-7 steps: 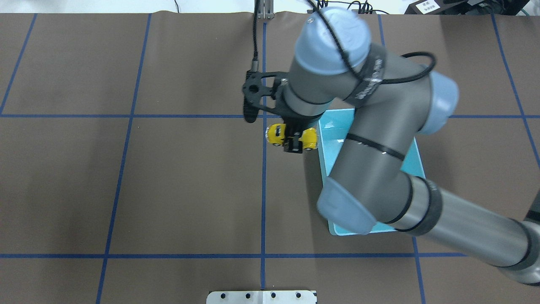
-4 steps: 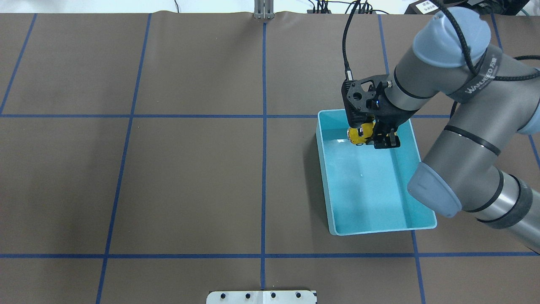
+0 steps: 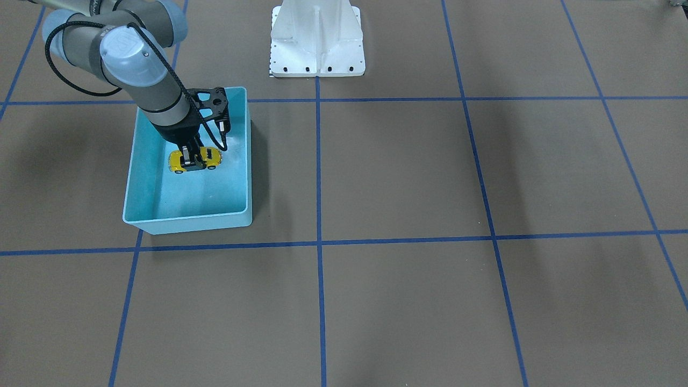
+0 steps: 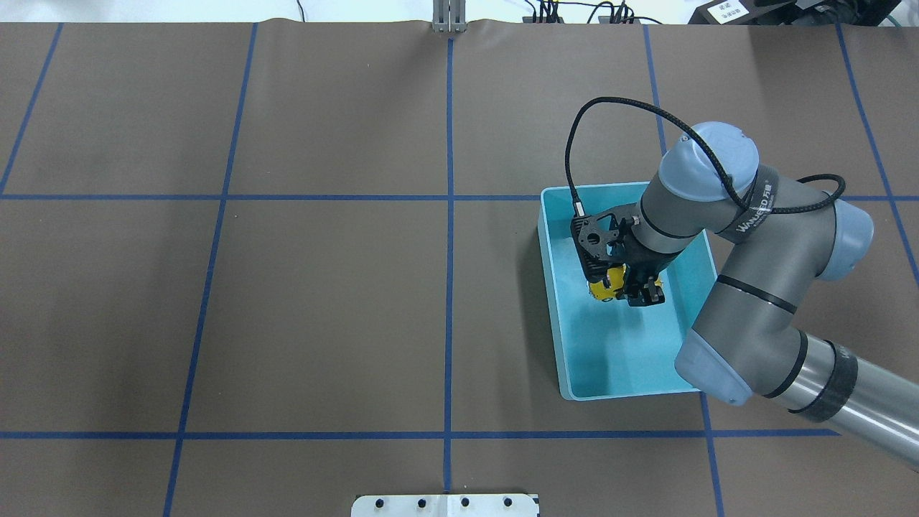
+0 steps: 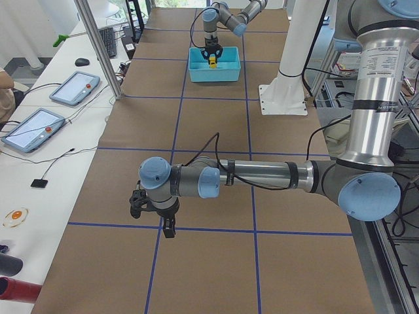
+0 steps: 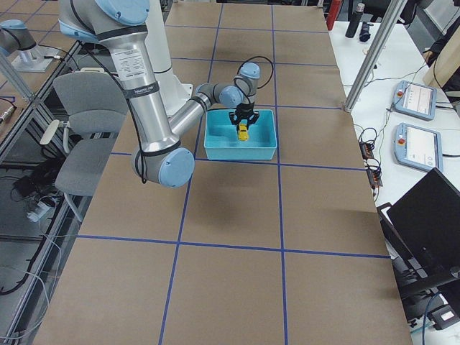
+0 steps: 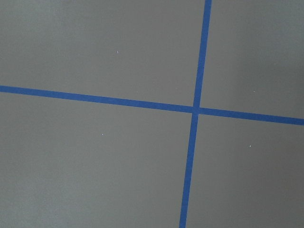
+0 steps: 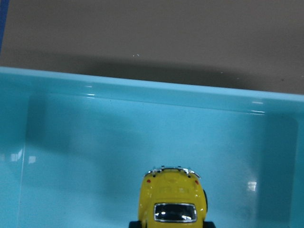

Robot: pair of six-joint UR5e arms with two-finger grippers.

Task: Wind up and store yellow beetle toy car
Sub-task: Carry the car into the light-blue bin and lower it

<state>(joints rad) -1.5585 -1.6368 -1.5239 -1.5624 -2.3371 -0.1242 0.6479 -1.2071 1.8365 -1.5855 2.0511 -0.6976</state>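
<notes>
Gripping the yellow beetle toy car across its middle, the right pincer is clamped on it, one finger on each side of the body. A second ago the pincer held the car over the table mat, just outside the light-blue bin. Then it was over the bin's far end. Now pincer and car are down inside the bin, near its middle, with walls on all sides of the pincer. I can't tell whether the wheels touch the floor below.

Judgement: the store step is nearly done and only the release and retreat are left. The wind-up can't be checked from here.

- **Car:** glossy yellow paint on a rounded shell, with a dark rear window, a chrome-looking trim strip, tiny red tail lights and small black wheels. The smooth curves could slip in a loose grip.
- **Bin:** smooth shiny plastic, rectangular with rounded inner corners, glare spots on the floor and low walls.
- **Mat:** matte brown, flat, crossed by blue tape lines.

The left pincer hangs far from all this over bare mat. Open or closed, I cannot tell.
</notes>
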